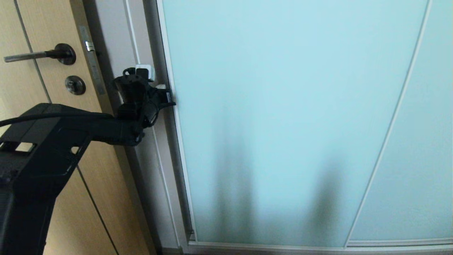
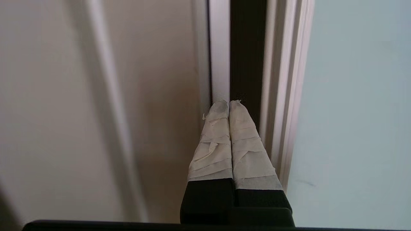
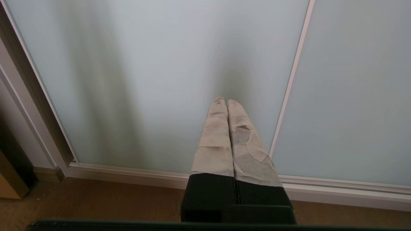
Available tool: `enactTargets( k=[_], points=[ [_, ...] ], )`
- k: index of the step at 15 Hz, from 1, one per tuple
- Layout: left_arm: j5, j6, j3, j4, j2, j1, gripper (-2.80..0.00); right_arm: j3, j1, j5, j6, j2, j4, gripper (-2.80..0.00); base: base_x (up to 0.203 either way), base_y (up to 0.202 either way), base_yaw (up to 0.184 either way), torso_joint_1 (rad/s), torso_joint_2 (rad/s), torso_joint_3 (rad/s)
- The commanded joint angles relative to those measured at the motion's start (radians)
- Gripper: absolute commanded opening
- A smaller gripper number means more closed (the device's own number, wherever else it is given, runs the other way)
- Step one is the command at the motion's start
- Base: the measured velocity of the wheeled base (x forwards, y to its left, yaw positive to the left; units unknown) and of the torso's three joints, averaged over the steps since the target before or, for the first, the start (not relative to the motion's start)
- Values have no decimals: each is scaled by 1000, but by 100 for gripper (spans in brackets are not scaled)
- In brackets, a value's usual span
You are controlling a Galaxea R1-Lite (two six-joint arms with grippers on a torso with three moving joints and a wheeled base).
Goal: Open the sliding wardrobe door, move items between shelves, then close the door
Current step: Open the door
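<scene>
The sliding wardrobe door [image 1: 283, 117] is a tall frosted aqua glass panel in a slim pale frame, and it fills most of the head view. My left gripper [image 1: 163, 87] is raised at the door's left edge, shut with nothing in it. In the left wrist view its taped fingertips [image 2: 229, 103] point into the dark gap between the wardrobe's side jamb and the door frame [image 2: 282, 96]. My right gripper [image 3: 224, 101] is held high in front of the door glass [image 3: 144, 80], shut and empty. The items and the shelves are hidden behind the door.
A tan wooden door [image 1: 42, 32] with a dark lever handle [image 1: 39, 55] stands left of the wardrobe. A second glass panel [image 1: 421, 141] overlaps on the right. The bottom track [image 3: 128, 175] runs along the brown wooden floor [image 3: 96, 202].
</scene>
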Motion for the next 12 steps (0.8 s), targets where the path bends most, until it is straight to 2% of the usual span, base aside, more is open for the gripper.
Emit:
enactTargets(
  k=[1, 6, 9, 12],
  points=[
    [-1, 0, -55, 13, 59, 0, -280, 1, 0, 0, 0, 0, 0, -280, 0, 0, 0, 0, 0, 0],
    [-19, 2, -76, 30, 91, 0, -280, 0, 0, 0, 0, 0, 0, -280, 0, 0, 0, 0, 0, 0],
    [-19, 3, -134, 48, 121, -1, -280, 0, 1, 0, 0, 0, 0, -280, 0, 0, 0, 0, 0, 0],
    [-21, 4, -135, 53, 113, -22, -280, 0, 1, 0, 0, 0, 0, -280, 0, 0, 0, 0, 0, 0]
  ],
)
